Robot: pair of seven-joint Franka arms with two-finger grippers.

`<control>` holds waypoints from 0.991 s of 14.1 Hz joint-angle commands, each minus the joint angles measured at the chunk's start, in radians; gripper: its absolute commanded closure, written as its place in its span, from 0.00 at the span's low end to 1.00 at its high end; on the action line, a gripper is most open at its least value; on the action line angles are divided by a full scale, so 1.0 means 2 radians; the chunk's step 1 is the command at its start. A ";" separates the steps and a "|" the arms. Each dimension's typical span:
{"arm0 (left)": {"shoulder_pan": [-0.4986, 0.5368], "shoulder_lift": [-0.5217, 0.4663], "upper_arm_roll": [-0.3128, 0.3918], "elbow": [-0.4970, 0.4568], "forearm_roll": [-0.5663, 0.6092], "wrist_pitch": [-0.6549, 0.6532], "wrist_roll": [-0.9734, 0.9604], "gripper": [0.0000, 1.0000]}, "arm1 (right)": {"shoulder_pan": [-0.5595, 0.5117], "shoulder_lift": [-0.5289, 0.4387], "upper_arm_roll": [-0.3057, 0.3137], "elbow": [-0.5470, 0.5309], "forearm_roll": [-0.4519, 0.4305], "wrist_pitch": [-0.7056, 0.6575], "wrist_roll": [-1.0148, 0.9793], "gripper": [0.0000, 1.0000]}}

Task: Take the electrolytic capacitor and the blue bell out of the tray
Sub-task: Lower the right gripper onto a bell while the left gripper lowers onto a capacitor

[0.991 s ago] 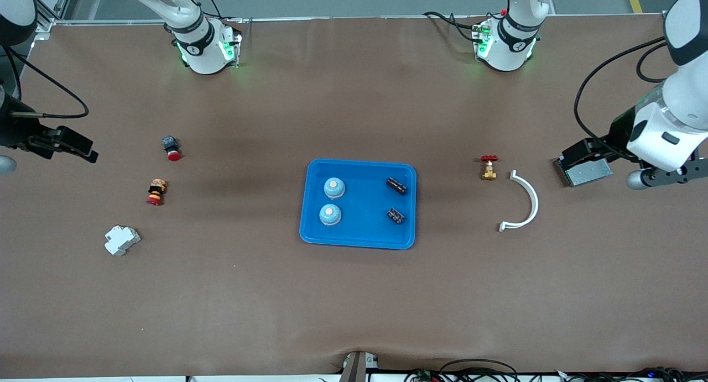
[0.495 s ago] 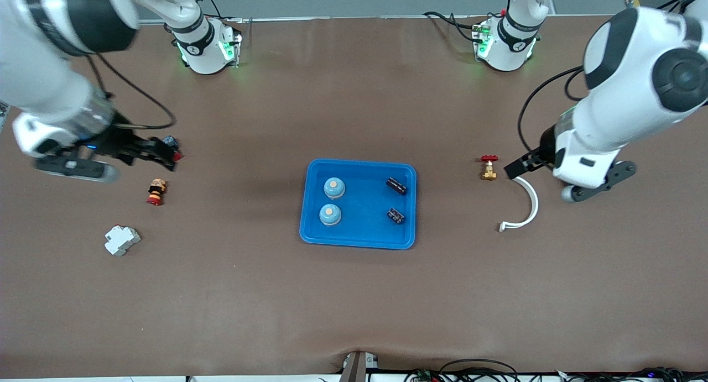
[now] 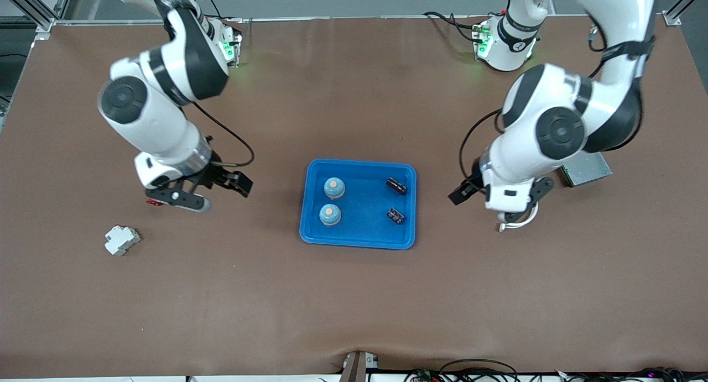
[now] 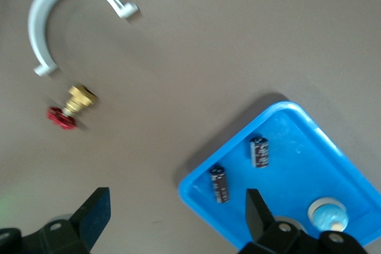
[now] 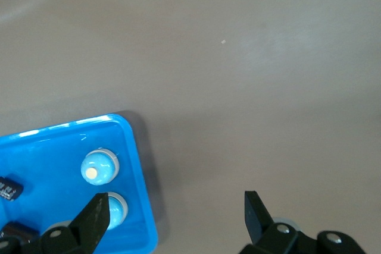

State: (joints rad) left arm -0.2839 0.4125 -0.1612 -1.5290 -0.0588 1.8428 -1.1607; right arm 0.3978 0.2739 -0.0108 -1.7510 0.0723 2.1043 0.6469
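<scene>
The right gripper [image 3: 235, 184] hangs released over bare table beside the blue tray [image 3: 358, 242], toward the right arm's end. In the tray lie 2 bells [image 3: 334, 188] on that side and 2 capacitors [image 3: 396, 186] on the side toward the left gripper [image 3: 463, 193], which hangs released over bare table beside the tray.

Two bells [image 3: 334, 188] [image 3: 329, 214], two capacitors [image 3: 396, 186] [image 3: 395, 215] — one tray [image 3: 358, 240], one breaker [image 3: 122, 240] — one valve [image 4: 69, 106].
</scene>
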 commanded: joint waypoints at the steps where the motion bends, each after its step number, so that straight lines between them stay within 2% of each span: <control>1: -0.016 0.031 0.002 0.014 -0.007 0.031 -0.048 0.00 | 0.037 0.037 -0.005 0.006 0.006 0.041 0.055 0.00; 5: -0.039 0.071 0.002 0.019 -0.007 0.086 -0.100 0.00 | 0.076 0.078 -0.005 0.006 0.006 0.081 0.081 0.00; 9: -0.056 0.126 0.004 0.065 -0.004 0.106 -0.118 0.00 | 0.110 0.107 -0.006 0.008 -0.001 0.094 0.103 0.00; 14: -0.069 0.150 0.005 0.066 -0.003 0.155 -0.121 0.00 | 0.138 0.134 -0.008 0.008 -0.003 0.124 0.139 0.00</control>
State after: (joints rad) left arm -0.3950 0.6886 -0.1620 -1.4277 -0.0589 2.1355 -1.3887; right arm 0.6381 0.5139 -0.0118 -1.7497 0.0741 2.3279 0.8705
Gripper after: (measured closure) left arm 0.000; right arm 0.000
